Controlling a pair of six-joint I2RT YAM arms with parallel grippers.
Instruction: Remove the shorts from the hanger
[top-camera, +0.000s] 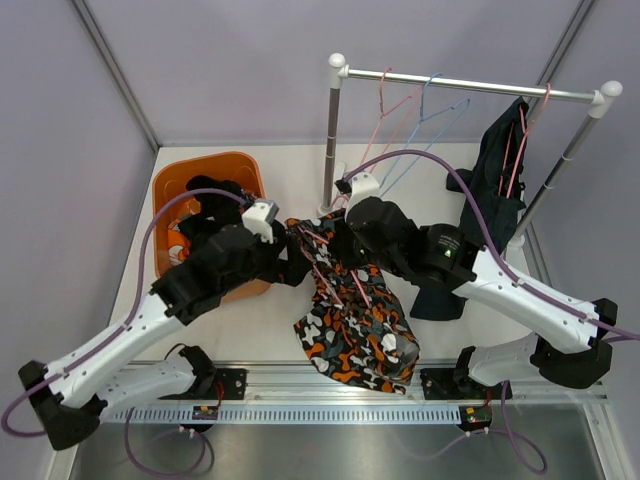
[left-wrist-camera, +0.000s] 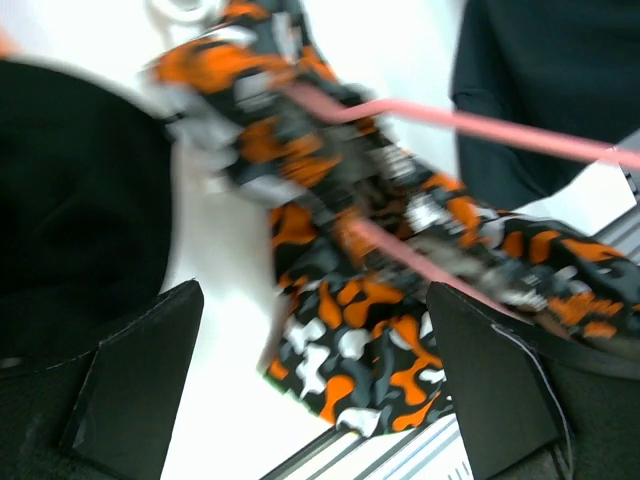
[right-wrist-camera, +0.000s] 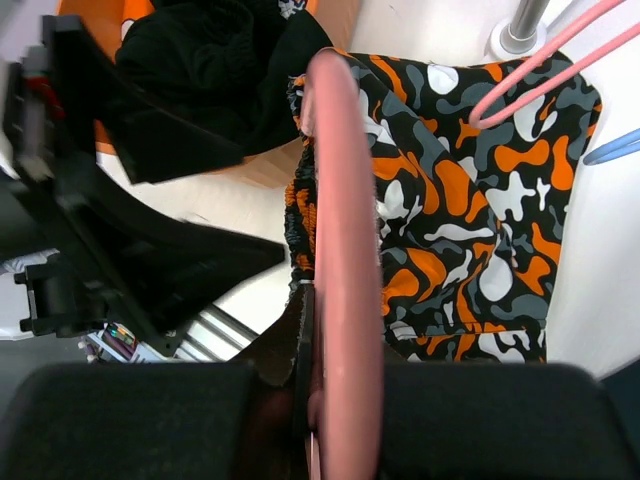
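Observation:
The orange, black and white camouflage shorts (top-camera: 355, 325) hang on a pink hanger (top-camera: 340, 275) over the table's middle. My right gripper (top-camera: 335, 235) is shut on this hanger (right-wrist-camera: 340, 250), and the shorts (right-wrist-camera: 470, 200) drape below it. My left gripper (top-camera: 290, 250) is open at the shorts' upper left edge, and the cloth (left-wrist-camera: 380, 330) and the hanger (left-wrist-camera: 480, 125) show beyond its spread fingers (left-wrist-camera: 130, 385). Black shorts (top-camera: 215, 200) lie in the orange basket (top-camera: 175, 180). Dark navy shorts (top-camera: 495, 175) hang on another pink hanger on the rack. The teal-blue patterned shorts are not clearly visible.
The metal rack (top-camera: 470, 87) stands at the back with an empty pink hanger (top-camera: 385, 105) and an empty blue hanger (top-camera: 430, 110). Its left post (top-camera: 331, 140) is close behind my right gripper. An aluminium rail (top-camera: 330, 375) runs along the near edge.

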